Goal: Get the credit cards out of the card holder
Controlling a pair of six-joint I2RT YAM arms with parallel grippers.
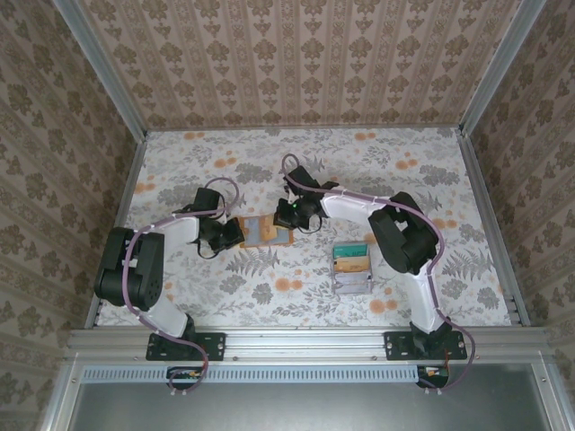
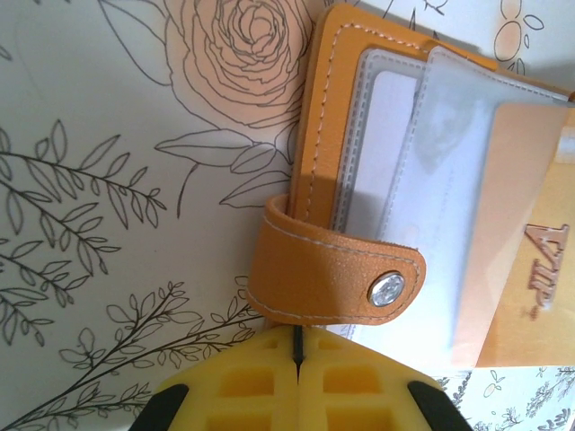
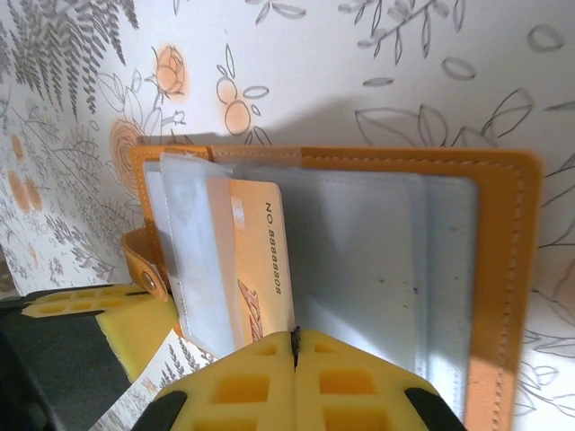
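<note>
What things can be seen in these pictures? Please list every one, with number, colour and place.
card holder: one, orange with grey-blue inside, lying open mid-table between the grippers.
credit card: one surely visible, tan-orange, in a clear sleeve of the holder.
tray: one, grey, right of the holder, teal and yellow cards in it.
table: one, white floral cover with orange blossoms.
walls: three, brown patterned, around the table.
left gripper: yellow pads together, beside the holder's strap.
right gripper: yellow pads together, at the card's near edge.
</note>
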